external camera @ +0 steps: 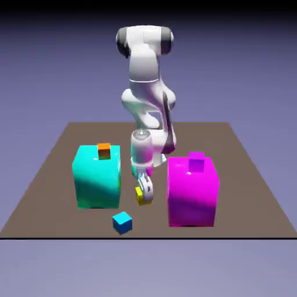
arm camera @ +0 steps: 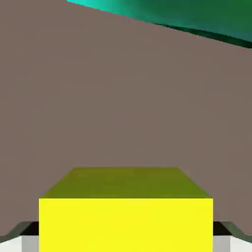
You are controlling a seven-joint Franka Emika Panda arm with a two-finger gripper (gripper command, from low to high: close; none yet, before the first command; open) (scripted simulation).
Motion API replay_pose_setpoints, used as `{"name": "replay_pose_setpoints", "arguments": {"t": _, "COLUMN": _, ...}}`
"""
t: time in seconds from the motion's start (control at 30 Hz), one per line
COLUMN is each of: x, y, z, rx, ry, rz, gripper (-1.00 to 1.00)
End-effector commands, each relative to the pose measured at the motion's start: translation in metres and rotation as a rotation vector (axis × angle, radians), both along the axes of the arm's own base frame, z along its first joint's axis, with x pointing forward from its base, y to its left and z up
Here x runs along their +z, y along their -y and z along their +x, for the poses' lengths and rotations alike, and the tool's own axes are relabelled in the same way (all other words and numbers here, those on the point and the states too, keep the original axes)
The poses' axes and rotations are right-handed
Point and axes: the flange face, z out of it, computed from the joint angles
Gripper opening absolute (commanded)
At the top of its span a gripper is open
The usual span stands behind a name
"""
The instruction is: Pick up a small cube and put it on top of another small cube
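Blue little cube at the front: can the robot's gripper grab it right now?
Probably not yet: the gripper has the yellow cube between its fingers. Otherwise the way looks free, with nothing standing between it and the blue cube.

Exterior view: big turquoise block (external camera: 97, 183) on the left, big magenta block (external camera: 192, 200) on the right. Both upright on the brown tabletop (external camera: 243, 214), well apart, glossy, with rounded upper corners. Magenta one sits nearer the camera. Turquoise one has pale highlights and goes darker green low on its front; magenta one darkens toward its base. Tabletop is plain and matte, with a thin black line along its near edge. Backdrop (external camera: 40, 75) is blue-violet, fading to black at the top. Hand view: turquoise block's edge cuts slantwise across the top right, green with a dark strip beneath; grey-brown tabletop below it.
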Motion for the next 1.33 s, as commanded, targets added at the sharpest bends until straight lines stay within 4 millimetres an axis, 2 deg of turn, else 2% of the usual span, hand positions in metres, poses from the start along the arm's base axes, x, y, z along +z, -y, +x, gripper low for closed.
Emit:
{"name": "replay_pose_setpoints", "arguments": {"t": 0.0, "x": 0.008, "y": 0.0, "z": 0.0, "rx": 0.0, "ry": -0.001, "rz": 0.0, "gripper": -1.0}}
{"name": "replay_pose_setpoints", "arguments": {"t": 0.17, "x": 0.049, "y": 0.001, "z": -0.001, "rx": 0.0, "ry": -0.001, "rz": 0.0, "gripper": -1.0}}
{"name": "replay_pose_setpoints", "arguments": {"t": 0.23, "x": 0.053, "y": 0.001, "z": -0.002, "rx": 0.0, "ry": -0.001, "rz": 0.0, "gripper": -1.0}}
{"name": "replay_pose_setpoints", "arguments": {"t": 0.3, "x": 0.084, "y": 0.013, "z": 0.028, "rx": 0.018, "ry": 0.061, "rz": 0.014, "gripper": -1.0}}
{"name": "replay_pose_setpoints", "arguments": {"t": 0.37, "x": 0.109, "y": 0.002, "z": 0.05, "rx": 0.123, "ry": 0.076, "rz": 0.023, "gripper": -1.0}}
{"name": "replay_pose_setpoints", "arguments": {"t": 0.53, "x": 0.182, "y": -0.034, "z": 0.093, "rx": 0.399, "ry": 0.111, "rz": 0.045, "gripper": -1.0}}
{"name": "replay_pose_setpoints", "arguments": {"t": 0.67, "x": 0.249, "y": -0.069, "z": 0.111, "rx": 0.63, "ry": 0.141, "rz": 0.059, "gripper": -1.0}}
{"name": "replay_pose_setpoints", "arguments": {"t": 0.73, "x": 0.283, "y": -0.089, "z": 0.114, "rx": 0.75, "ry": 0.152, "rz": 0.062, "gripper": -1.0}}
{"name": "replay_pose_setpoints", "arguments": {"t": 0.9, "x": 0.332, "y": -0.167, "z": 0.094, "rx": 1.095, "ry": 0.076, "rz": 0.029, "gripper": -1.0}}
{"name": "replay_pose_setpoints", "arguments": {"t": 0.93, "x": 0.338, "y": -0.182, "z": 0.087, "rx": 1.156, "ry": 0.054, "rz": 0.02, "gripper": -1.0}}
{"name": "replay_pose_setpoints", "arguments": {"t": 0.97, "x": 0.331, "y": -0.193, "z": 0.082, "rx": 1.186, "ry": 0.022, "rz": 0.007, "gripper": -1.0}}
{"name": "replay_pose_setpoints", "arguments": {"t": 1.0, "x": 0.319, "y": -0.196, "z": 0.081, "rx": 1.181, "ry": -0.001, "rz": -0.001, "gripper": -1.0}}
{"name": "replay_pose_setpoints", "arguments": {"t": 1.03, "x": 0.319, "y": -0.196, "z": 0.081, "rx": 1.181, "ry": -0.001, "rz": -0.001, "gripper": -1.0}}
{"name": "replay_pose_setpoints", "arguments": {"t": 1.17, "x": 0.255, "y": -0.196, "z": 0.08, "rx": 1.181, "ry": -0.001, "rz": -0.001, "gripper": -1.0}}
{"name": "replay_pose_setpoints", "arguments": {"t": 1.2, "x": 0.249, "y": -0.196, "z": 0.08, "rx": 1.181, "ry": -0.001, "rz": -0.001, "gripper": -1.0}}
{"name": "replay_pose_setpoints", "arguments": {"t": 1.23, "x": 0.249, "y": -0.196, "z": 0.08, "rx": 1.181, "ry": -0.001, "rz": -0.001, "gripper": 1.0}}
{"name": "replay_pose_setpoints", "arguments": {"t": 1.27, "x": 0.249, "y": -0.196, "z": 0.08, "rx": 1.181, "ry": -0.001, "rz": -0.001, "gripper": 1.0}}
{"name": "replay_pose_setpoints", "arguments": {"t": 1.3, "x": 0.265, "y": -0.196, "z": 0.081, "rx": 1.181, "ry": -0.001, "rz": -0.001, "gripper": 1.0}}
